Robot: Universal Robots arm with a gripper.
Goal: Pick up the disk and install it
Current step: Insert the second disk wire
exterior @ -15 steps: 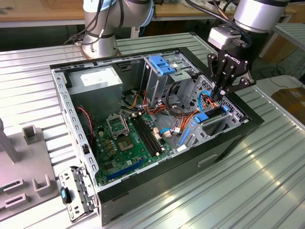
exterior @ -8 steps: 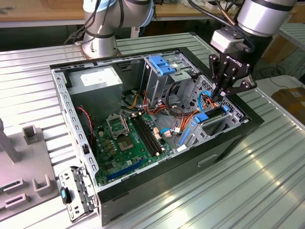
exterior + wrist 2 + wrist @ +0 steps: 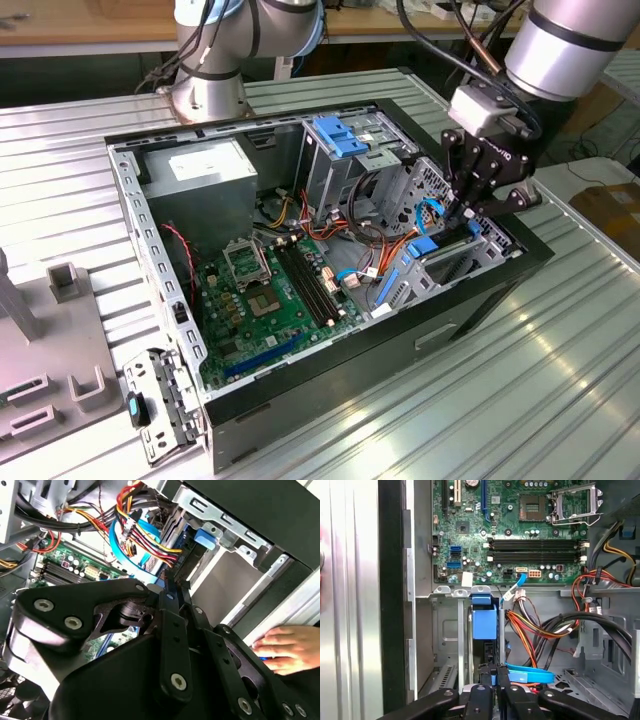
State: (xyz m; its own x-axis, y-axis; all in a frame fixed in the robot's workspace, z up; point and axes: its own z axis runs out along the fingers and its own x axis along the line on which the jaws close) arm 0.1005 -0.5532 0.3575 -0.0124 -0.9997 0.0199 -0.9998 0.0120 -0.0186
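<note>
The ribbed metal worktop (image 3: 560,380) carries an open black computer case (image 3: 330,390) lying on its side, its rim forming a rectangle around the green motherboard (image 3: 275,300), the grey power supply (image 3: 205,170) and a metal drive cage (image 3: 345,160) topped by a wide blue bracket (image 3: 338,135). The arm (image 3: 565,40) reaches down over the case's corner toward the exterior view's right, where the gripper (image 3: 462,212) sits low inside the drive bay against the case's front wall. In the first wrist view the disk (image 3: 484,630) stands on edge in a narrow slot of that bay, its blue rail end facing up, with sheet-metal walls close on either side and little spare room. The fingers (image 3: 490,677) are drawn close together at the disk's near end, though whether they actually pinch it cannot be made out. Beside the slot, bundled red, orange and black cables (image 3: 540,630) and a flat blue cable (image 3: 527,675) crowd the space next to the gripper. In the second wrist view a person's hand (image 3: 292,647) rests on the worktop beyond the case's edge, close to the gripper's linkage.
</note>
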